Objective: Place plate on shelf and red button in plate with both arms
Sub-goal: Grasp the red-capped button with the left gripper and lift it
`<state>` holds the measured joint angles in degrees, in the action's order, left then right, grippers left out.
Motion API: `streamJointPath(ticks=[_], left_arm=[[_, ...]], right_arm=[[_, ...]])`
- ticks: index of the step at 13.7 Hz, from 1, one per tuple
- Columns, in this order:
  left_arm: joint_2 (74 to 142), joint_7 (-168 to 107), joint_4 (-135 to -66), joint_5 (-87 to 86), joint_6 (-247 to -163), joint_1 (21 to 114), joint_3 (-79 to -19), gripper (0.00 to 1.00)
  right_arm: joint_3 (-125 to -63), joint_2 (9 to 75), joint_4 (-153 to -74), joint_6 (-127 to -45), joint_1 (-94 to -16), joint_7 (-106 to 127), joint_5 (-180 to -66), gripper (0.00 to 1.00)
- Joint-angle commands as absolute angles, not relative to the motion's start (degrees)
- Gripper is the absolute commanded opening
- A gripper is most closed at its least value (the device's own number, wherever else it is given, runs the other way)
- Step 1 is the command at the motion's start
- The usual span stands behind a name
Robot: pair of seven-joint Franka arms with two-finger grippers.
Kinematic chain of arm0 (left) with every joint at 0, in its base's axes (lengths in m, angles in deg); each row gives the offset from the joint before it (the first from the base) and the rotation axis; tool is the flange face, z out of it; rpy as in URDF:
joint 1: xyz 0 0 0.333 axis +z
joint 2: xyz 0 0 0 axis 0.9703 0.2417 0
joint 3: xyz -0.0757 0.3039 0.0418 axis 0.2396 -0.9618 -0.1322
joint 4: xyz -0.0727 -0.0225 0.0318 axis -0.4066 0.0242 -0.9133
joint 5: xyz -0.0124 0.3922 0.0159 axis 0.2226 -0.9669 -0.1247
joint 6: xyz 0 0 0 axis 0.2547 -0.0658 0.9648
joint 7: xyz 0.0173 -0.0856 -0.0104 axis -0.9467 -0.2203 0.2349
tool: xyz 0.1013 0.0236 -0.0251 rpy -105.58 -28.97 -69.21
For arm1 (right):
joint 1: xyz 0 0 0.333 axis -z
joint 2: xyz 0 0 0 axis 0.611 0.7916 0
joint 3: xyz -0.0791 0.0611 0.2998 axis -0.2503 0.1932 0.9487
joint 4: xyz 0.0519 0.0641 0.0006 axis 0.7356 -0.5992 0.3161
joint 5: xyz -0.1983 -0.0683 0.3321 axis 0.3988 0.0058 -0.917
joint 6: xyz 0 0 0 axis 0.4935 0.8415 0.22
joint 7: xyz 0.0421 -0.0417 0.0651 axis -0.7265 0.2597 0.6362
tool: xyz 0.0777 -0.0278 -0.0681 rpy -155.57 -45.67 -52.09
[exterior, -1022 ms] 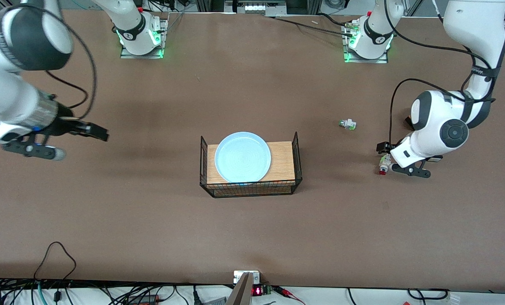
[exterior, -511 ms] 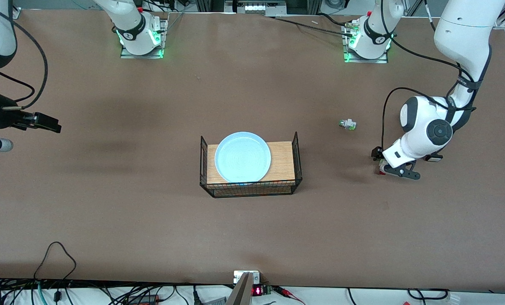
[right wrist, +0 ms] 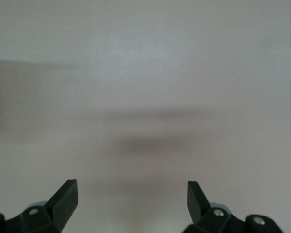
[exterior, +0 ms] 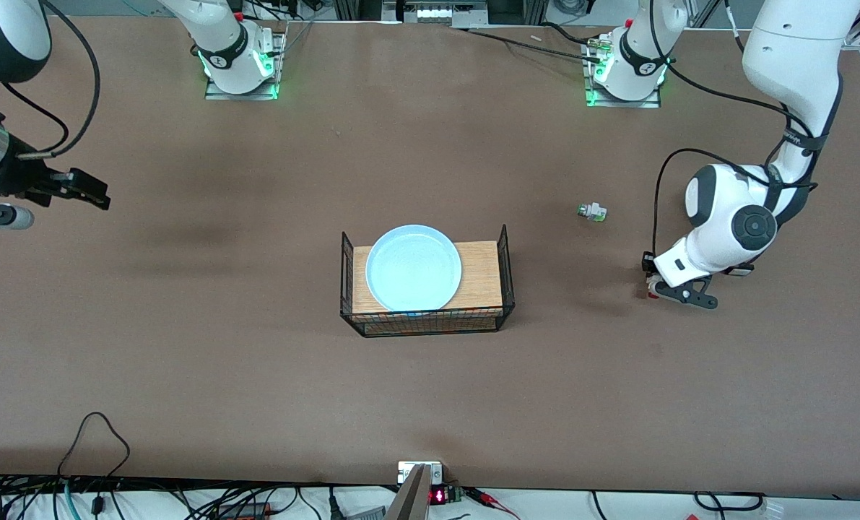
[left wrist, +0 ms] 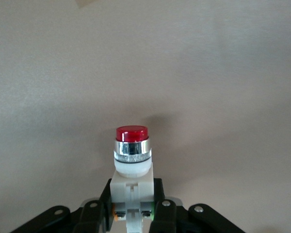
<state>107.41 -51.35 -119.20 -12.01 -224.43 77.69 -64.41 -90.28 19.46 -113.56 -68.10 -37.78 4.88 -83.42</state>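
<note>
The light-blue plate (exterior: 413, 268) lies flat on a wooden board inside a black wire basket (exterior: 506, 269) at the table's middle. My left gripper (exterior: 649, 279) is low over the table toward the left arm's end, shut on the red button. In the left wrist view the red button (left wrist: 132, 156) sticks out from between the fingers (left wrist: 161, 213), white body clamped, red cap pointing away. In the front view the hand hides most of it. My right gripper (exterior: 89, 192) is open and empty above the table toward the right arm's end; its view (right wrist: 131, 195) shows only bare table.
A similar green-tipped white switch (exterior: 592, 211) lies on the table between the basket and the left arm, farther from the front camera than the left gripper. Cables and a small box (exterior: 420, 471) line the near table edge.
The left gripper came down onto the red button and now grips it. The right arm pulled back from the basket toward its end of the table.
</note>
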Motion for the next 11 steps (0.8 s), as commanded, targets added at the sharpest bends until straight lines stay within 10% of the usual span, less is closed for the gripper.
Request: streamJointPath(ticks=[1,6,11], left_arm=[[101.7,-52.2,-110.8,-12.9,-205.7,77.7,-60.1,0.14],[101.3,-50.2,-90.0,-6.2,-181.7,77.5,-50.7,0.14],[105.7,-36.0,-79.2,7.7,-189.3,69.2,-45.9,0.13]], right_arm=[[-90.3,18.3,-112.1,-65.6,-37.3,6.0,-83.1,1.00],[-90.9,18.1,-110.9,-64.6,-37.6,6.1,-83.3,1.00],[-90.5,18.6,-109.6,-61.6,-38.2,5.8,-83.6,1.00]])
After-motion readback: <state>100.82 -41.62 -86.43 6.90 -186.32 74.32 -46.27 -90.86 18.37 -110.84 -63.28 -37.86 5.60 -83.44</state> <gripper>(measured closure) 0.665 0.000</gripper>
